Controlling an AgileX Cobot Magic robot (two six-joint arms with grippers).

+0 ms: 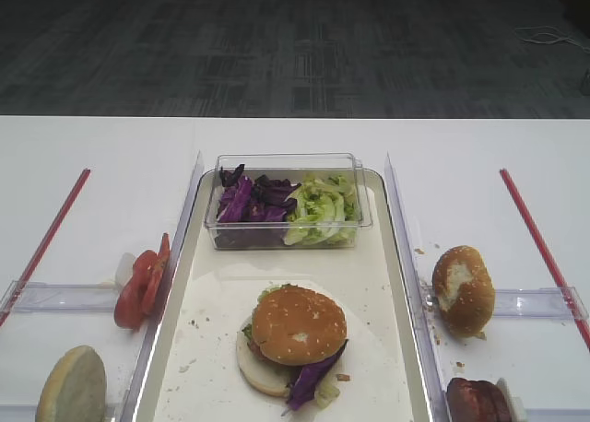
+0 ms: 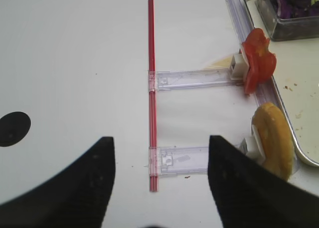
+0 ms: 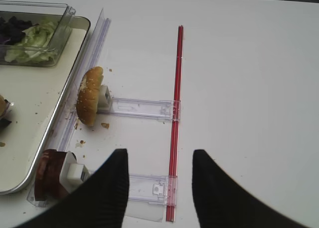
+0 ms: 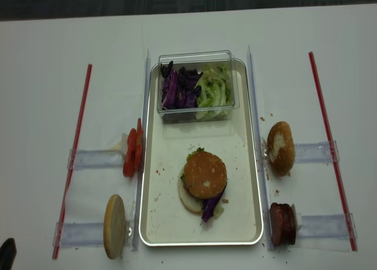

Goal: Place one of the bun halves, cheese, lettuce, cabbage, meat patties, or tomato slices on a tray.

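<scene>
Exterior high view: white counter (image 1: 101, 155) carries the tray (image 1: 380, 256), long, cream, shiny metal rim, crumbs on it. At its far end sits a clear plastic box (image 1: 286, 201) with purple cabbage (image 1: 247, 201) on the left and crinkly green lettuce (image 1: 321, 210) on the right. Near end of the tray holds a stacked burger: sesame top bun (image 1: 299, 324), golden and domed with a pale spot at the crown, over a pale base with cabbage poking out.

The bun step looks done; the stack reads complete.

Off the tray, on clear holders: torn-patch bun (image 1: 463, 291) and meat patties (image 1: 477, 401) to the right, tomato slices (image 1: 141, 286) and the flat pale bun half (image 1: 72, 387) to the left.

Right gripper (image 3: 158, 178): jaws parted, empty, over the counter by a red strip (image 3: 175, 113). Left gripper (image 2: 160, 173): jaws apart, nothing between them.

Next move, if any: take a spare piece edge-on from its holder.
</scene>
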